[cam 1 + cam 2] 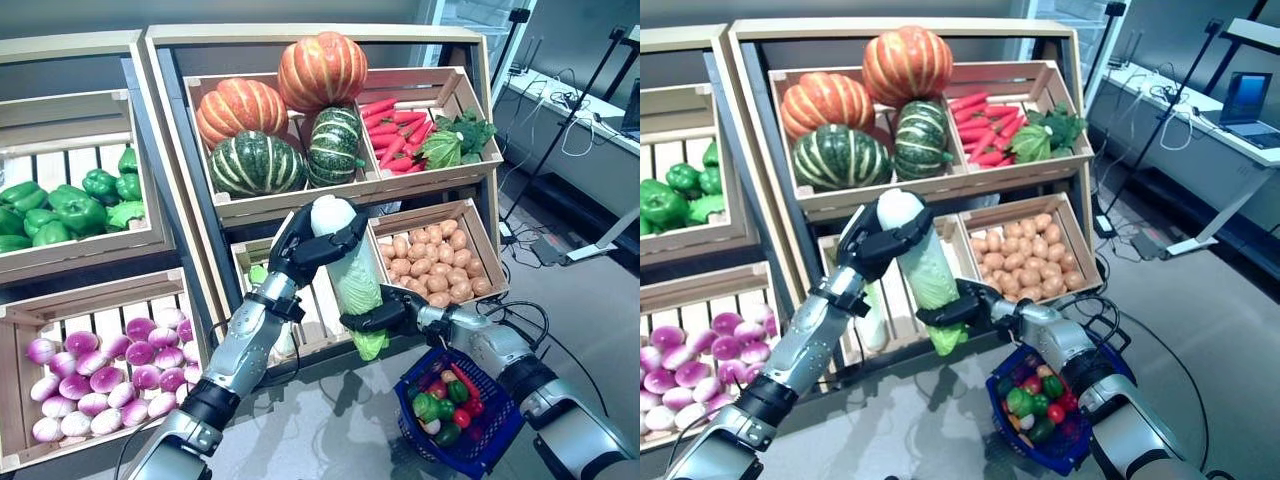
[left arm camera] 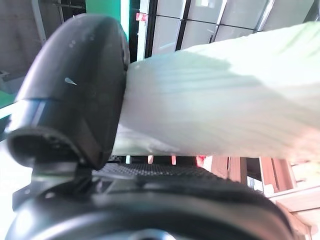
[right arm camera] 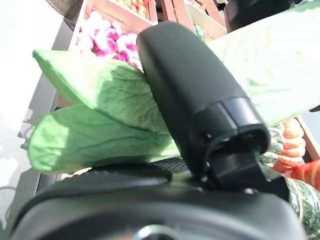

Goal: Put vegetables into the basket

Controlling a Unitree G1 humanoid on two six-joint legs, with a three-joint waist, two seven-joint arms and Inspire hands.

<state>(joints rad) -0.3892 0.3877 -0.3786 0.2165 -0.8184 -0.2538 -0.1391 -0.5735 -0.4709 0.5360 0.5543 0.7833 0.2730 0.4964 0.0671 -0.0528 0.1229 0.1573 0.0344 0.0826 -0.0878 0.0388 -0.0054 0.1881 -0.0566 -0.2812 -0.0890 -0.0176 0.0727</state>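
Left robot hand wraps the white stem end of a napa cabbage; right robot hand grips near its leafy tip. Head views: the cabbage hangs nearly upright, stem up, leaves down, before wooden crates on a grey floor, above-left of the blue basket. Left wrist view: fingers curl around the pale stem. Right wrist view: thumb presses the green leaves.

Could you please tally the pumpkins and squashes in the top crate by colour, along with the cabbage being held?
Orange pumpkins: 2
Dark green striped squashes: 2
Napa cabbage, gripped by left hand and right hand: 1
Total: 5
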